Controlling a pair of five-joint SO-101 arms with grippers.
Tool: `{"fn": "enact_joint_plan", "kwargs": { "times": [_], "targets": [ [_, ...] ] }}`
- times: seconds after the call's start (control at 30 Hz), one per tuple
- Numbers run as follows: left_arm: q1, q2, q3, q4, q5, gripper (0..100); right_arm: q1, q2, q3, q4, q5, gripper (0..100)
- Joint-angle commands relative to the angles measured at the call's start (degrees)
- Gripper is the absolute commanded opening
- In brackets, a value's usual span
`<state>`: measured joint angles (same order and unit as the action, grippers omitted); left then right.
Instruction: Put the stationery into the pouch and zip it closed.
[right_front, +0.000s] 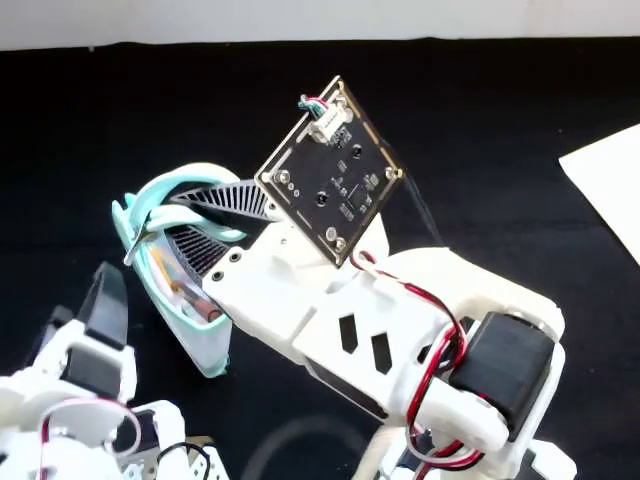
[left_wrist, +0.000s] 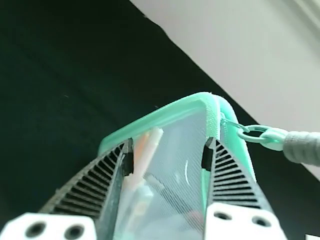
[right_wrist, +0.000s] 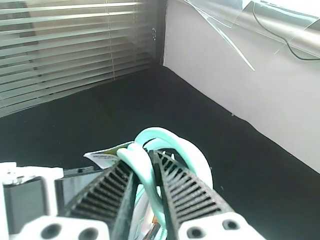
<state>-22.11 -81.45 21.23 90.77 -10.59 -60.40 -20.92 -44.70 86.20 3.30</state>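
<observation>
A mint-green pouch (right_front: 195, 335) with see-through mesh sides hangs above the black table. Stationery (right_front: 185, 295) shows through its side. My right gripper (right_front: 195, 215) is shut on the pouch's mint loop (right_front: 150, 200) at its upper end. In the right wrist view the right gripper (right_wrist: 145, 160) pinches that mint loop (right_wrist: 170, 140). In the left wrist view my left gripper (left_wrist: 167, 150) is open just short of the pouch (left_wrist: 175, 115), one finger on each side. Orange and white stationery (left_wrist: 147, 150) lies inside. The zip pull (left_wrist: 260, 134) with its grey tab (left_wrist: 302, 147) sits at the pouch's corner.
The left arm's body (right_front: 90, 350) stands at the lower left of the high view, close to the pouch. A white sheet (right_front: 610, 190) lies at the table's right edge. A pale wall (left_wrist: 250, 50) borders the black table (right_front: 480, 120).
</observation>
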Motion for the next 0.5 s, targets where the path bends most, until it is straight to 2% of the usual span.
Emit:
{"fn": "enact_joint_plan", "kwargs": {
  "times": [0.0,0.1,0.27,0.47],
  "targets": [
    [5.23,0.66,0.75,-4.31,5.98,23,-0.4,0.22,-1.71,0.04,0.44,0.7],
    [8.13,0.75,0.48,-4.75,6.42,23,-0.4,0.22,-1.71,0.04,0.44,0.7],
    [8.66,0.75,1.27,-4.57,6.51,23,-0.4,0.31,-1.71,0.04,0.44,0.7],
    [8.75,0.66,9.63,-7.03,6.51,23,-0.4,0.31,-1.71,0.04,0.44,0.7]
  ]
}}
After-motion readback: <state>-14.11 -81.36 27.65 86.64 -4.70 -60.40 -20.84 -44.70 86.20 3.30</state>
